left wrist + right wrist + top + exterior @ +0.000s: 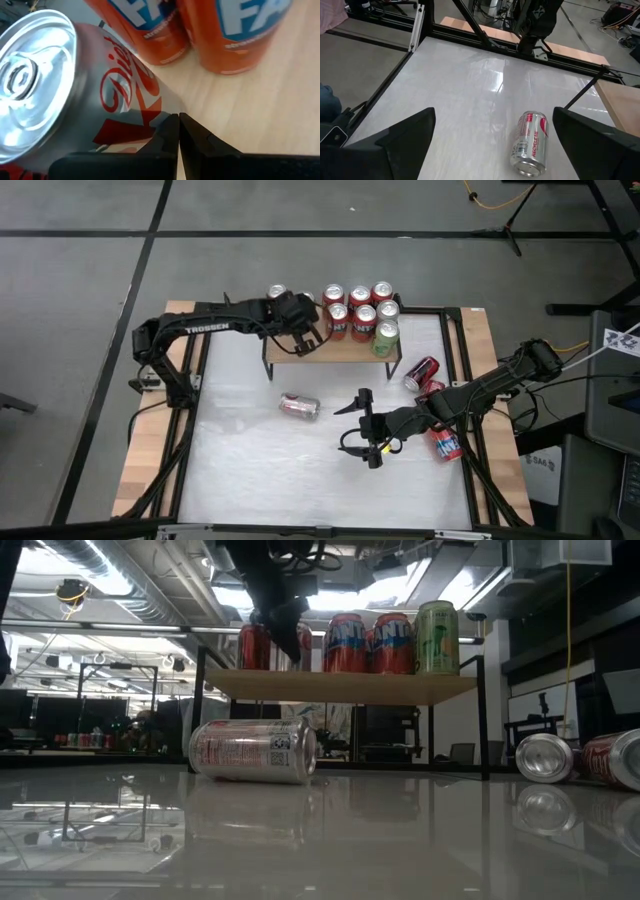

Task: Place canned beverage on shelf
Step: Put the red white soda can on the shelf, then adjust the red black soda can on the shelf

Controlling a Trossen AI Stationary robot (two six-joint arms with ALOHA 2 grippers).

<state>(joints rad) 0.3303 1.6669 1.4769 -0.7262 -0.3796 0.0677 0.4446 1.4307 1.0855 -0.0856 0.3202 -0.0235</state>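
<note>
Overhead, the glossy white table (pixel 250 470) is ringed by grey floor; a silver can (pixel 299 406) lies below the light-wood shelf (pixel 335 348). Left gripper (pixel 308 330) is shut, empty, beside a silver Diet Coke can (pixel 60 90); right gripper (pixel 362 427) is spread wide.

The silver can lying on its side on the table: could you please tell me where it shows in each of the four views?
High view: silver can lies left of centre, in front of the shelf.
Low view: left of centre, on its side below the shelf's plank.
Left wrist view: not in it; the silver can there stands on the shelf.
Right wrist view: lower right, between the open right gripper's fingers.
Shared landmark: the shelf.
</note>
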